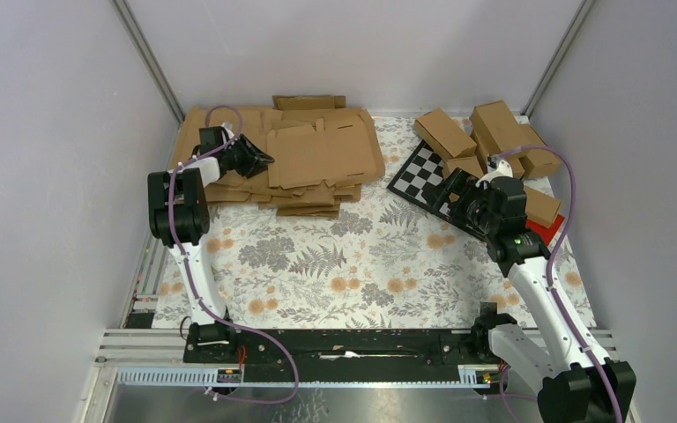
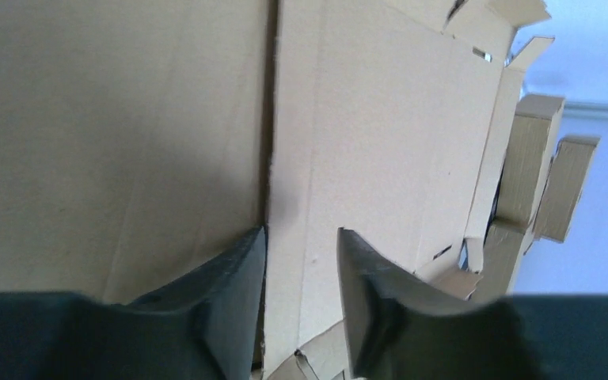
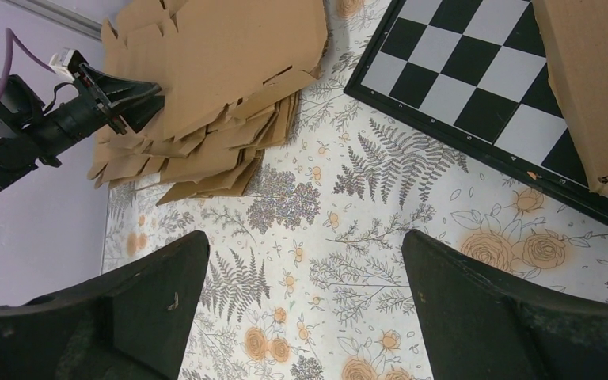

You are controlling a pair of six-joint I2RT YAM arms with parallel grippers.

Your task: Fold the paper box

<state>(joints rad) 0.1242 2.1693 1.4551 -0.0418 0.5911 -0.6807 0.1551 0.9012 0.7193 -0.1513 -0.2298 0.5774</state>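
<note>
Floral tablecloth (image 1: pixel 353 264); paper box (image 1: pixel 322 152) lies flat atop pile (image 1: pixel 304 204), unfolded. Left gripper (image 1: pixel 263 159) jaws narrowly apart at its edge; right gripper (image 3: pixel 302 235) gapes wide.

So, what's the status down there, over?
Left fingers part open at the top cardboard sheet's edge, grip unclear. Right fingers wide open above the cloth. Sheet unfolded. Nothing in the way.

The top view looks down from the near edge over the whole table (image 1: pixel 361 264). The left wrist view sits close against the cardboard pile (image 2: pixel 87 119); the right wrist view shows it upper left.
</note>
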